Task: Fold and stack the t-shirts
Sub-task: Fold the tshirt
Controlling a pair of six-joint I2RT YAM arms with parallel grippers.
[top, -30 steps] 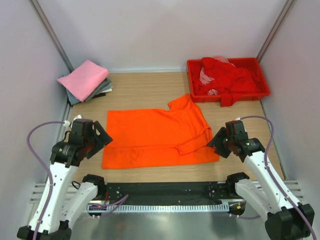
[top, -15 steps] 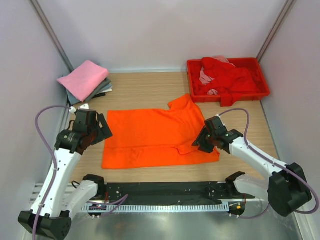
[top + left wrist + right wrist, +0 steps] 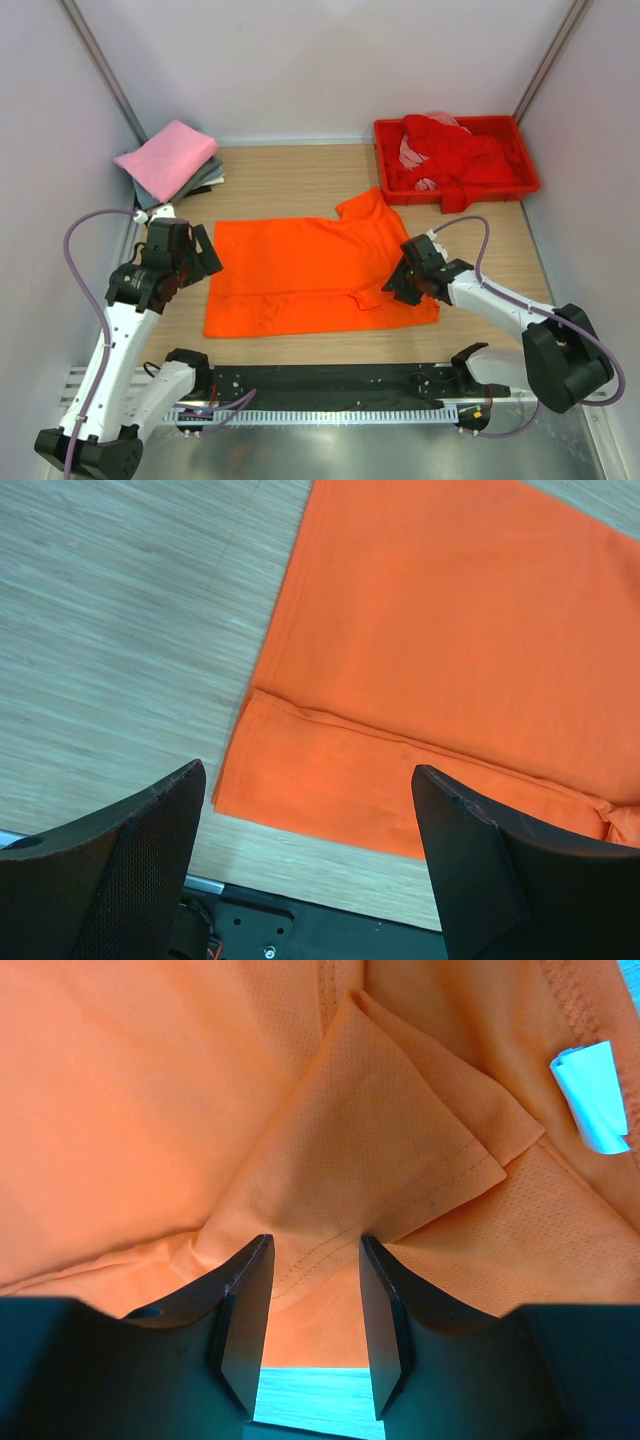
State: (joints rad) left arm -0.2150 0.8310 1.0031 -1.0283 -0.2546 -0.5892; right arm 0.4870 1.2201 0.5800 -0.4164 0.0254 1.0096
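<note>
orange t-shirt thin, floppy, prob sags when lifted. right gripper unclenched, sleeve hem between its fingers, decent pinch spot. left gripper spread wide over hem corner.

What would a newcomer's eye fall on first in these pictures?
The bright orange cloth t-shirt spread flat in the middle of the wooden table stands out first, with the left gripper open at its left edge and the right gripper partly open over a sleeve at its right edge. Next come the red plastic tray heaped with red clothes at the far right and the folded pink t-shirt at the far left.
</note>
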